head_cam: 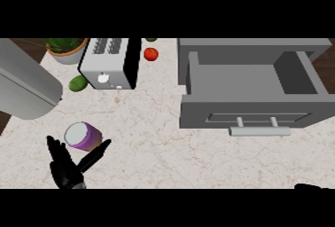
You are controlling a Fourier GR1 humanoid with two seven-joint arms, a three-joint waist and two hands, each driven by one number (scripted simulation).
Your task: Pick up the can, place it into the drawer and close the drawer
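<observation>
A purple can [83, 136] with a white top stands on the marble counter at the lower left. My left hand [68, 167] is just below it, open, with straight fingers spread to either side of the can's lower edge. At the right a grey drawer [252, 113] is pulled open, its inside bare, with a bar handle [259, 131] at the front. Only a dark sliver of my right hand [313, 187] shows at the lower right edge.
A silver toaster [108, 63] stands at the back, with a potted plant [65, 48] to its left. A green fruit [78, 83] lies beside the toaster, and a red tomato [151, 54] lies to its right. A grey curved object [23, 84] fills the left edge.
</observation>
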